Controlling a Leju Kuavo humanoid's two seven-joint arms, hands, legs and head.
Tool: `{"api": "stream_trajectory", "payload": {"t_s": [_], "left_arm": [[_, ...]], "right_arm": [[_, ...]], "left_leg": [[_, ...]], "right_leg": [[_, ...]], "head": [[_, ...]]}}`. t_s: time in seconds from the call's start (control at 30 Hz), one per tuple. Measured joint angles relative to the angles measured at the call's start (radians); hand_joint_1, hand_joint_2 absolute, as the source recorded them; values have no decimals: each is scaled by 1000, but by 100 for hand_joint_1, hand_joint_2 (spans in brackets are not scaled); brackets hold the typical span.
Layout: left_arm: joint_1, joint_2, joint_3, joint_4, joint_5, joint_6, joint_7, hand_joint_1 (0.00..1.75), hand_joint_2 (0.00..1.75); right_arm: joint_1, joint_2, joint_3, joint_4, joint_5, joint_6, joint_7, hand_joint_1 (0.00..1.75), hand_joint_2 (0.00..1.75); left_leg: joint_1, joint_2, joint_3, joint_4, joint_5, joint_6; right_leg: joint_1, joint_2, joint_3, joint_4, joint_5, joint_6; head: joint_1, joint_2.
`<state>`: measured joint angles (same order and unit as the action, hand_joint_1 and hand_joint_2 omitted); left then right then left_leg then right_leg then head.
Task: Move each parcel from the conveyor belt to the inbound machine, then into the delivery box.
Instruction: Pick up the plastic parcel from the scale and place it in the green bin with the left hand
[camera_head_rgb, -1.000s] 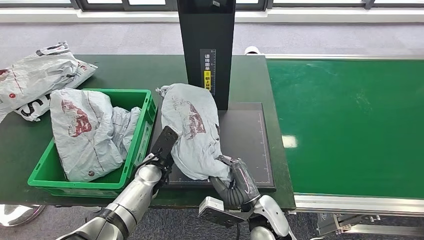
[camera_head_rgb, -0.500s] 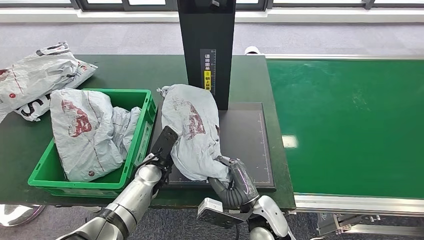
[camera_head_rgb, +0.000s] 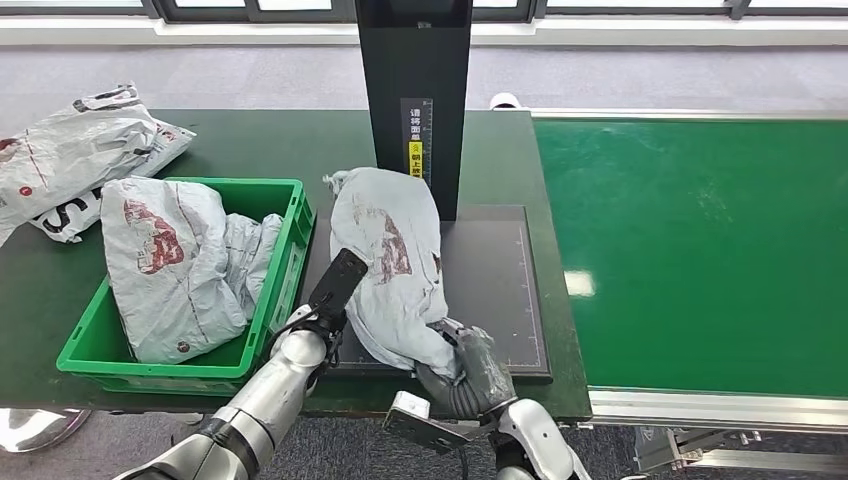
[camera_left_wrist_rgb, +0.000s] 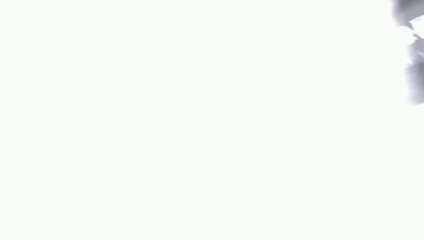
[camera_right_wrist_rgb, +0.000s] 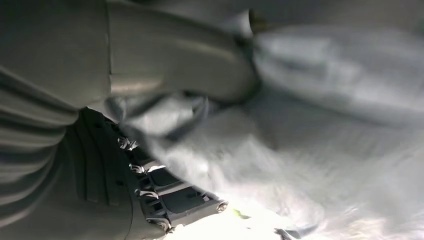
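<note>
Grey poly parcel (camera_head_rgb: 388, 260) lies on the inbound machine's black plate (camera_head_rgb: 500, 290), limp, crumpled, likely light and slippery: right hand (camera_head_rgb: 465, 365) opening to let go of its bunched near end; left hand (camera_head_rgb: 335, 290) against its side, grip unclear.

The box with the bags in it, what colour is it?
Bright green. The box shows best in the head view, holding pale grey bags.

Your right hand (camera_head_rgb: 468, 362) is letting go of the parcel's (camera_head_rgb: 392, 262) near end. Your left hand (camera_head_rgb: 335, 285) rests flat against its side, fingers extended.
</note>
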<state>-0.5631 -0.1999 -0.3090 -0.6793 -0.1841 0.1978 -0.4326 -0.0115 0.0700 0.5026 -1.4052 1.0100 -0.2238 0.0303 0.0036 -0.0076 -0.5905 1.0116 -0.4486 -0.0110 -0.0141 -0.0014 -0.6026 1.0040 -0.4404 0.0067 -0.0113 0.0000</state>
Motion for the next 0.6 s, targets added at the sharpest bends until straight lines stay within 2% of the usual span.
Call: {"api": "stream_trajectory", "payload": {"t_s": [0.07, 0.17, 0.6], "left_arm": [[0, -4, 0, 9, -11, 23, 10, 0, 175], [0, -10, 0, 20, -12, 26, 12, 0, 175], [-12, -33, 0, 41, -13, 38, 22, 0, 175]], "right_arm": [[25, -13, -3, 26, 27, -32, 78, 0, 175], [44, -25, -6, 43, 37, -51, 87, 0, 175], [52, -30, -10, 42, 64, -24, 135, 0, 175]], "left_leg": [[0, -1, -1, 0, 0, 0], [0, 1, -1, 0, -1, 0], [0, 2, -1, 0, 0, 0]], "right_leg": [[0, -1, 0, 0, 0, 0], [0, 2, -1, 0, 0, 0], [0, 3, -1, 0, 0, 0]], "head": [[0, 0], [0, 0], [0, 0]]}}
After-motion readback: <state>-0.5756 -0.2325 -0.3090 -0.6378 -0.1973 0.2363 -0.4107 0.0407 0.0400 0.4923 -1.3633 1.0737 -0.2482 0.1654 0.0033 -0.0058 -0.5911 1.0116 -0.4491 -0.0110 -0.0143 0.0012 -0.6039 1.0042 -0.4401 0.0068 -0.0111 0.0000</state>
